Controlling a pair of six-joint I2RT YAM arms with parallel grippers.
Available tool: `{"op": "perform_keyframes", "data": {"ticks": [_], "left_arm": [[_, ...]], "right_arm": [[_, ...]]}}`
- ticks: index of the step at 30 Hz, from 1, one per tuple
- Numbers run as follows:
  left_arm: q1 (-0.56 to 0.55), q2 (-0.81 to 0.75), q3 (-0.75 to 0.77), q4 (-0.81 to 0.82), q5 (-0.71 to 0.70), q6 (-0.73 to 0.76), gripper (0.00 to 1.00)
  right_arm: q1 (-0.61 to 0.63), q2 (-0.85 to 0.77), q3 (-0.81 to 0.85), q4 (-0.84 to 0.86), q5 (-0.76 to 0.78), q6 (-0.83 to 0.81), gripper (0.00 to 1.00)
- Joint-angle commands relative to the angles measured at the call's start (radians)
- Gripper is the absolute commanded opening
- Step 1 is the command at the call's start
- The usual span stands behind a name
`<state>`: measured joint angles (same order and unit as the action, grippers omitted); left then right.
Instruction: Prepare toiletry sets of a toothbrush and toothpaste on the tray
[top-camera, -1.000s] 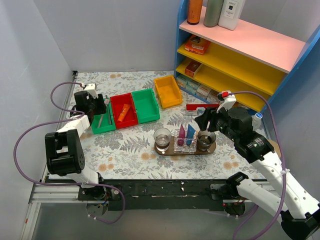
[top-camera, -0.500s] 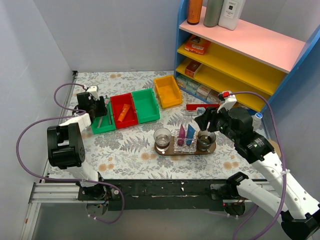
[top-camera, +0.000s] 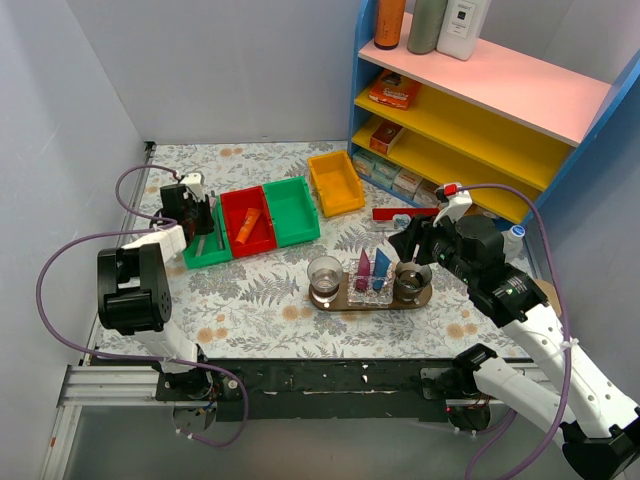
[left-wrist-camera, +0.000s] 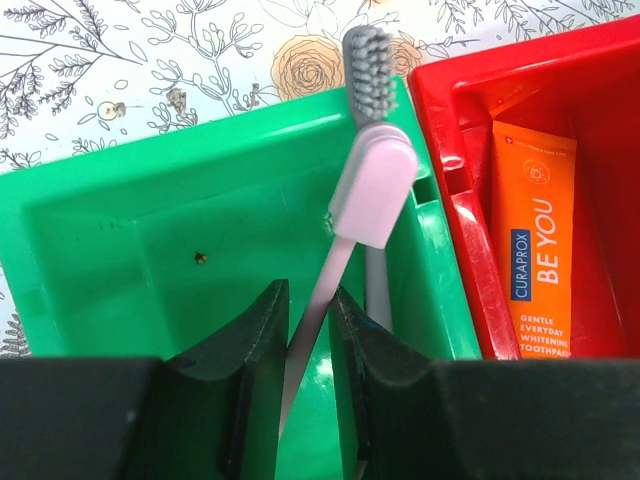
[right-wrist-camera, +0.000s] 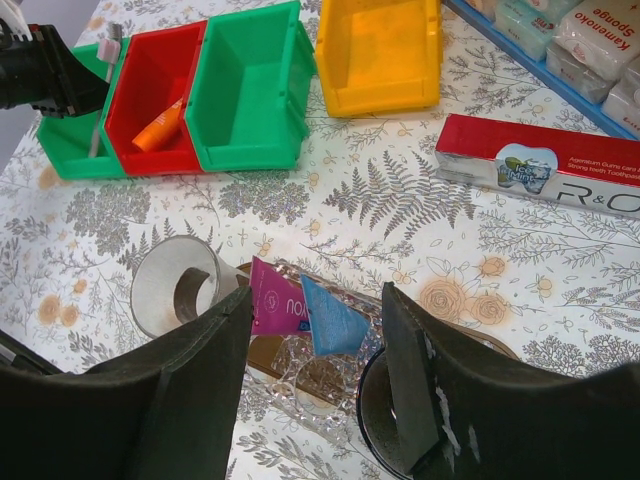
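In the left wrist view my left gripper (left-wrist-camera: 310, 320) is closing on the pale pink handle of a toothbrush (left-wrist-camera: 372, 185). Another toothbrush's grey bristles reach the far rim of the small green bin (left-wrist-camera: 150, 250). From above, the left gripper (top-camera: 203, 215) sits over that bin (top-camera: 207, 252). The dark oval tray (top-camera: 325, 304) holds a magenta toothpaste tube (top-camera: 363, 263) and a blue one (top-camera: 381, 266) upright in a clear holder. My right gripper (right-wrist-camera: 318, 295) is open and empty above the magenta tube (right-wrist-camera: 275, 300) and the blue tube (right-wrist-camera: 330, 320). From above, it (top-camera: 415, 245) hovers over the tray's right end.
A clear cup (top-camera: 325, 273) and a dark cup (top-camera: 411, 280) stand on the tray's ends. A red bin (top-camera: 262, 240) holds an orange toothpaste tube (top-camera: 248, 225). Behind are a larger green bin (top-camera: 292, 208), a yellow bin (top-camera: 335, 182), a red toothpaste box (top-camera: 405, 213) and the shelf (top-camera: 470, 110).
My left gripper has moved down toward the small green bin. The right arm has not moved.
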<state>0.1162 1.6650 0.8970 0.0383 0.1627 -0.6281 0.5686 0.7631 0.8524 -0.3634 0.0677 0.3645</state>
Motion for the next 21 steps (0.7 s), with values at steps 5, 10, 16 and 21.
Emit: {"op": "perform_keyframes", "data": {"ticks": [5,10,16,21], "left_arm": [[-0.033,-0.056,0.016,-0.006,-0.045,0.036,0.1],[-0.047,-0.08,0.008,-0.003,-0.068,0.047,0.02],[-0.055,-0.122,-0.001,0.003,-0.072,0.051,0.0],[-0.058,-0.185,-0.018,0.017,-0.095,0.054,0.0]], "right_arm": [[-0.006,-0.008,-0.015,0.044,-0.005,0.007,0.61],[-0.006,-0.007,-0.015,0.044,-0.006,0.007,0.61],[-0.006,-0.004,-0.015,0.044,-0.006,0.007,0.61],[-0.006,-0.001,-0.012,0.043,-0.005,0.007,0.61]]}}
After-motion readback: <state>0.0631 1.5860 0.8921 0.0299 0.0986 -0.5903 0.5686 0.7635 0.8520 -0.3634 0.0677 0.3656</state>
